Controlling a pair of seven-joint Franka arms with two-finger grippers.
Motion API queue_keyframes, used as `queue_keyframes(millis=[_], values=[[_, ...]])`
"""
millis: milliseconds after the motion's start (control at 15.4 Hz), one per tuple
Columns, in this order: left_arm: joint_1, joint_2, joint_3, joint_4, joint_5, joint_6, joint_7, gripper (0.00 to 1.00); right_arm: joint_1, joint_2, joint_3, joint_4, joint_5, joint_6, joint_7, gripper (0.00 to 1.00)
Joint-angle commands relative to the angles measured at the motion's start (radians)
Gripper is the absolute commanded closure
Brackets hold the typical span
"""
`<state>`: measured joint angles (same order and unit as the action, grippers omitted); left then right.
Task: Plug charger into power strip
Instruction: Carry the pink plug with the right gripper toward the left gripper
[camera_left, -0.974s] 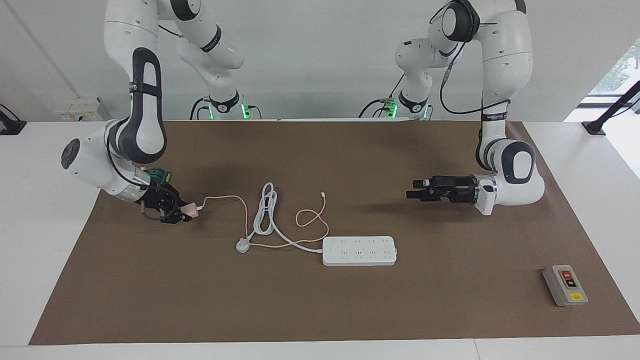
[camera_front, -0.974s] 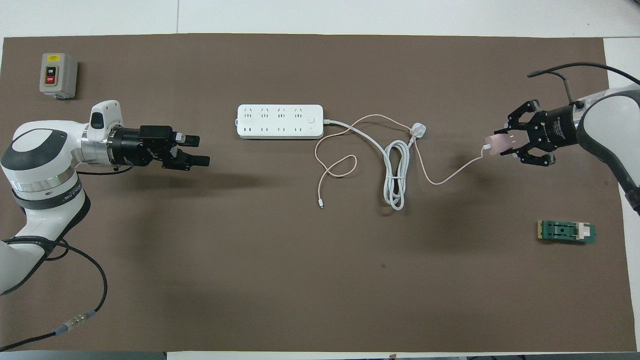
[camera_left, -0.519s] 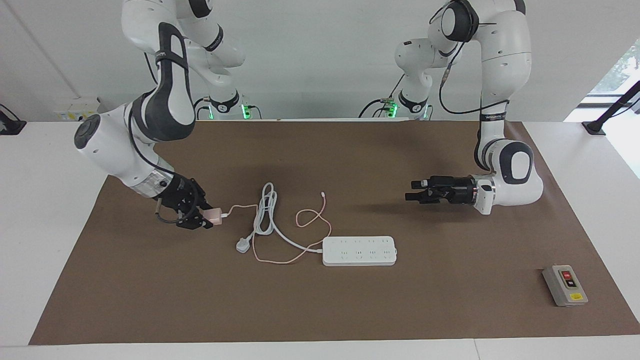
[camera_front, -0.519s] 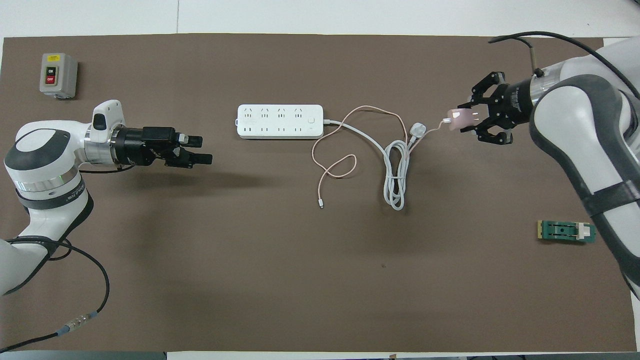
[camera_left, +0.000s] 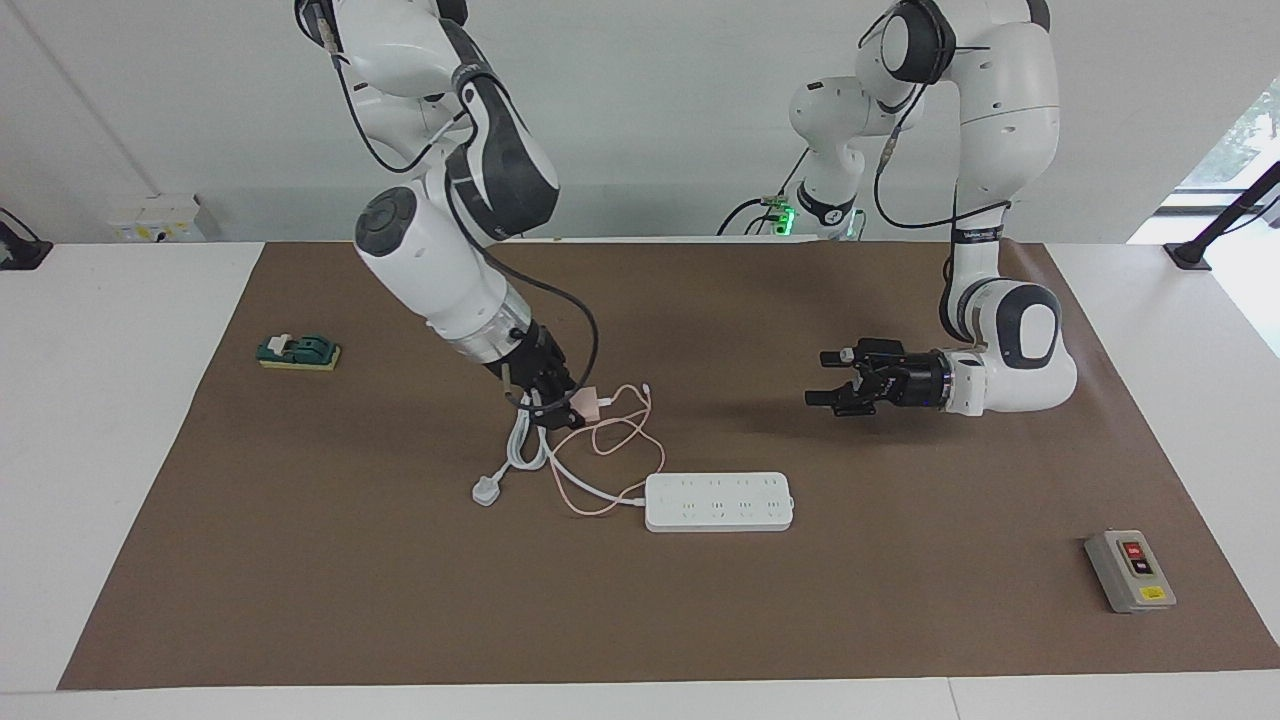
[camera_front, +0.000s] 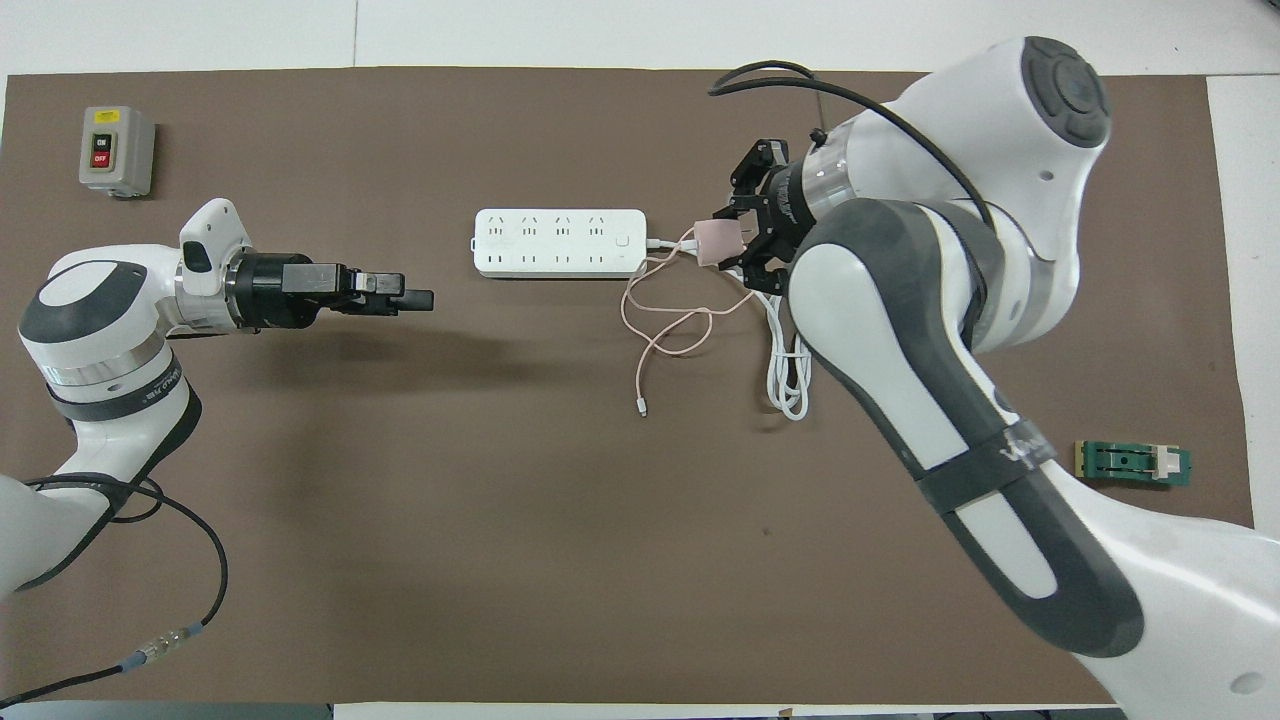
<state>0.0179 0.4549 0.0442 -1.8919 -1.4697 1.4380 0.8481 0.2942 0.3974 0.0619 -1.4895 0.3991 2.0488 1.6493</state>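
Facing view. I see my right hand (camera_left: 572, 408) clamped on the charger (camera_left: 589, 402), held in the air over the coiled white cord (camera_left: 528, 445). The charger's thin pink cable (camera_left: 620, 435) loops down onto the brown mat (camera_left: 640, 620). The power strip (camera_left: 719, 501) lies flat near the middle of the desk (camera_left: 110, 420), closer to the edge away from the robots than the cord is, and clear of the charger. Its grey-white plug (camera_left: 486, 491) rests beside the coil. My left hand (camera_left: 822, 378) hangs above the mat toward the left arm's end, fingers spread wide, holding nothing. A grey switch box (camera_left: 1129, 571) sits near the mat's corner at that end; a green block (camera_left: 298, 352) sits near the right arm's end.

Overhead view. I see the charger (camera_front: 718, 241) pinched in my right hand (camera_front: 728, 243), just beside the short end of the power strip (camera_front: 560, 243) where the cord leaves it. My left hand (camera_front: 415, 297) points toward the strip, well apart from it. The switch box (camera_front: 117, 150) and the green block (camera_front: 1133, 464) lie at the mat's two ends.
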Motion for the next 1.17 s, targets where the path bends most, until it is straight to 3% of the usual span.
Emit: queue_keyframes(millis=[0, 390, 584, 714, 1104], values=[[-0.026, -0.033, 0.010, -0.059, -0.046, 0.016, 0.035, 0.00, 0.071, 0.161, -0.017, 0.207, -0.037, -0.006, 0.157, 1.00], [-0.098, -0.029, 0.010, -0.056, -0.148, 0.129, 0.032, 0.00, 0.160, 0.219, -0.047, 0.262, -0.074, 0.057, 0.260, 1.00], [-0.137, -0.025, 0.010, -0.047, -0.178, 0.174, 0.029, 0.00, 0.197, 0.308, -0.050, 0.397, -0.075, 0.053, 0.346, 1.00], [-0.173, -0.019, 0.010, -0.035, -0.257, 0.269, 0.025, 0.00, 0.210, 0.349, -0.051, 0.465, -0.077, 0.054, 0.383, 1.00], [-0.184, -0.016, 0.010, -0.027, -0.273, 0.286, 0.011, 0.00, 0.244, 0.363, -0.053, 0.476, -0.086, 0.074, 0.414, 1.00]])
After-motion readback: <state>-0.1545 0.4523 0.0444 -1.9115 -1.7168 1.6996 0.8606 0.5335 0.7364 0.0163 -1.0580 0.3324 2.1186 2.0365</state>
